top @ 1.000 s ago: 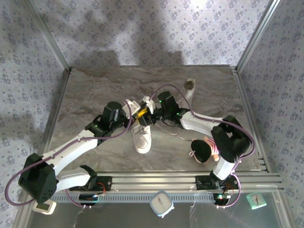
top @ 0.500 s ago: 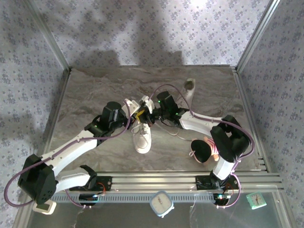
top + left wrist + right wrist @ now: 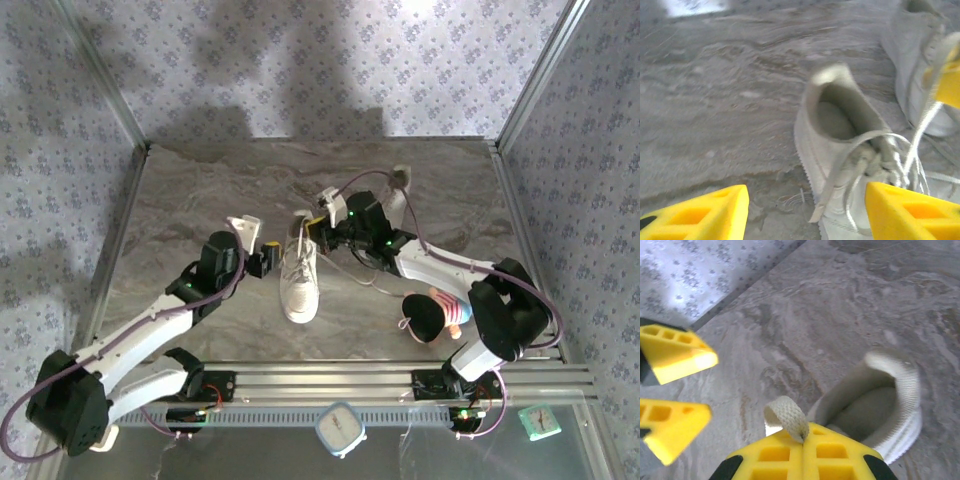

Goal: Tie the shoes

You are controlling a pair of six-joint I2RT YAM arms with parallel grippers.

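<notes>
A white shoe (image 3: 299,285) lies mid-table, toe toward the arm bases. Its open collar (image 3: 840,112) and loose laces (image 3: 880,150) lie between my left gripper's (image 3: 806,202) spread yellow fingers (image 3: 695,215), which hold nothing. In the top view my left gripper (image 3: 262,252) stands open just left of the shoe. My right gripper (image 3: 804,432) is shut on a loop of white lace (image 3: 787,420) above the shoe's heel opening (image 3: 875,405); from above it (image 3: 318,220) sits at the shoe's far end. The second shoe (image 3: 399,182) lies behind the right arm, partly hidden.
A black-and-pink plush toy (image 3: 432,312) lies near the right arm's base. Metal frame rails (image 3: 300,140) and patterned walls bound the marbled table (image 3: 200,190) at the back and on both sides. The left gripper's fingers (image 3: 675,352) show at the left of the right wrist view.
My left gripper has opened, let go of the lace and pulled back to the left of the shoe. The right gripper has shut on the lace and drawn slightly right and away.
</notes>
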